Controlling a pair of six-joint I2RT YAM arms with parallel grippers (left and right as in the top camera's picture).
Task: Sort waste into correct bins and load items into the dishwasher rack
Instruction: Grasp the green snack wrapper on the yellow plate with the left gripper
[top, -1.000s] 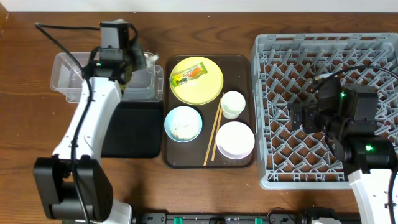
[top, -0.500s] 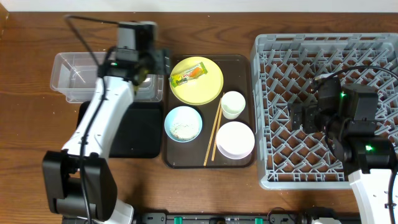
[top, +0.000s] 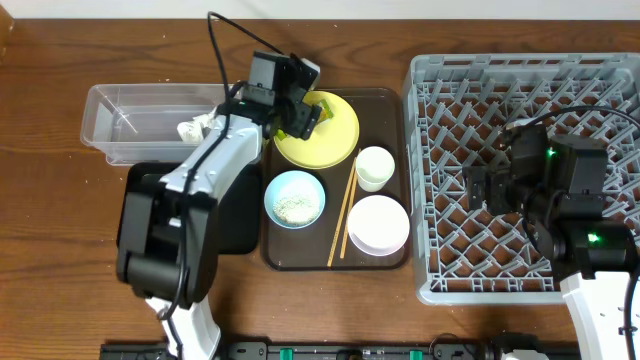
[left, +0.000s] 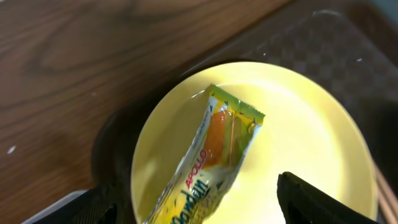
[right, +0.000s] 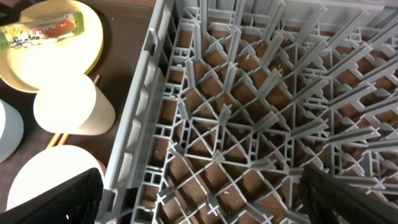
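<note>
My left gripper (left: 205, 213) is open and hovers low over the yellow plate (left: 298, 137). The yellow-green snack wrapper (left: 217, 155) lies on the plate, its lower end between the two fingers, untouched. From overhead the left gripper (top: 300, 105) covers most of the wrapper. A crumpled white tissue (top: 195, 128) lies in the clear tub (top: 130, 125). On the brown tray sit the blue bowl (top: 295, 197) with rice grains, the white cup (top: 375, 168), the white bowl (top: 378, 224) and the chopsticks (top: 343, 215). My right gripper (right: 205, 205) hangs open above the grey rack (top: 520, 70), holding nothing.
The black tray (top: 225, 215) lies in front of the clear tub, partly under my left arm. The brown serving tray (top: 385, 105) stands between the bins and the rack. Bare wooden tabletop (top: 40, 230) shows at the far left.
The left gripper opened and let the tissue go into the clear tub. The left arm then swung right from the tub to over the yellow plate. The right arm stayed still.
</note>
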